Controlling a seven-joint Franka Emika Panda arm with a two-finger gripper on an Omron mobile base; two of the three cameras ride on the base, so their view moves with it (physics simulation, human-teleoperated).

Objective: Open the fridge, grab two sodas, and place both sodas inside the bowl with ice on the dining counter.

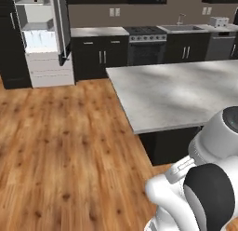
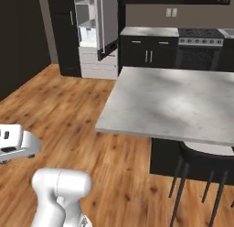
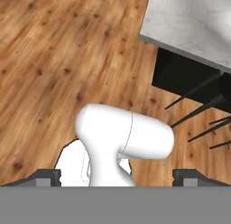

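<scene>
- My end effector [image 3: 117,175] shows as two dark tips at the bottom of the hand view, set wide apart with nothing between them; it points down at the wood floor [image 1: 60,146] beside the dining counter.
- The dining counter [image 1: 176,92] is the nearest task thing: one marble surface, its corner just ahead of the base, with one black stool [image 2: 201,164] tucked at its near edge. I see no bowl on the part in view.
- The fridge [image 1: 44,39] stands well beyond the dining counter's far left corner, its door [image 1: 61,25] already swung open, pale shelves exposed.
- My judgement: the coming move turns on this; the fridge lies far ahead and left, so the base must drive there.
- Sodas: one small red-topped shape on the top shelf, too small to tell.
</scene>
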